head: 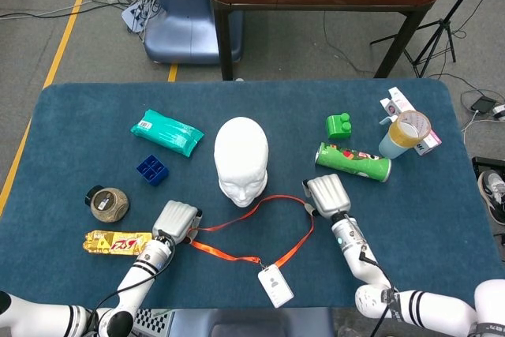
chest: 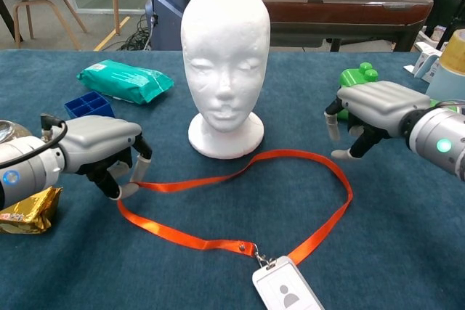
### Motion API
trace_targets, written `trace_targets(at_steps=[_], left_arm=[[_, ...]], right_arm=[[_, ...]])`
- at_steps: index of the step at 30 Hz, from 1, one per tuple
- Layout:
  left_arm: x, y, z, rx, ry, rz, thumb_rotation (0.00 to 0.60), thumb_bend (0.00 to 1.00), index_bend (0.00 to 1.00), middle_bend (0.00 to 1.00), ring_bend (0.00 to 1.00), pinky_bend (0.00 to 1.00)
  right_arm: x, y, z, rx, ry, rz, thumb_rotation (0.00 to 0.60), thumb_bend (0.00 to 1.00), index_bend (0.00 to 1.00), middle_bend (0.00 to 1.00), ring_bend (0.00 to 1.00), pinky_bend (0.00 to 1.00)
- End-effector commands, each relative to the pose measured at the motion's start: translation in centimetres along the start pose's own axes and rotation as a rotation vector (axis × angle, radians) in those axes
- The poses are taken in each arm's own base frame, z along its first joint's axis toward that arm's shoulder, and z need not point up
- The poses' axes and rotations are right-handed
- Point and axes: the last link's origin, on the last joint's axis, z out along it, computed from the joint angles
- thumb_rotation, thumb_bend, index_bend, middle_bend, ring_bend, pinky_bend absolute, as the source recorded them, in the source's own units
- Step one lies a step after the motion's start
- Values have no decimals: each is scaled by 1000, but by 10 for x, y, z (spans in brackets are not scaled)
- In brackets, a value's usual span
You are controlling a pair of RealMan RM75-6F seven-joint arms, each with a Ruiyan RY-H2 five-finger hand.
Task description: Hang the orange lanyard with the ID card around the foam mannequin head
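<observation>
The white foam mannequin head [head: 241, 161] [chest: 225, 63] stands upright mid-table. In front of it the orange lanyard [head: 304, 230] [chest: 349, 192] lies flat in a loop, with its ID card [head: 274, 286] [chest: 285, 294] near the front edge. My left hand [head: 177, 219] [chest: 102, 150] rests at the loop's left end and pinches the strap between its fingertips. My right hand [head: 327, 193] [chest: 374, 103] hovers just above the loop's right side, fingers apart and curled down, holding nothing.
A green chips can [head: 353, 162] lies right behind my right hand, with a green block [head: 339, 125] behind the can and a tape roll on a cup [head: 409, 133] farther right. On the left are a teal pack [head: 166, 132], a blue tray [head: 151, 170], a round tin [head: 108, 204] and a gold snack bar [head: 117, 241].
</observation>
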Motion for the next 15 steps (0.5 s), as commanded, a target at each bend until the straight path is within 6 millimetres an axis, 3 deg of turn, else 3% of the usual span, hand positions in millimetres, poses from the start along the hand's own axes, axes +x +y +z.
trace_targets(at_steps=[1, 15], left_arm=[[0, 0, 0, 0, 1, -1, 600, 367, 608, 894, 846, 627], [-2, -2, 0, 2, -2, -6, 600, 368, 608, 894, 846, 628]], right_arm=[[-2, -6, 7, 1, -1, -10, 600, 271, 554, 1000, 869, 997], [-7, -28, 27, 17, -11, -35, 600, 290, 556, 1000, 870, 997]])
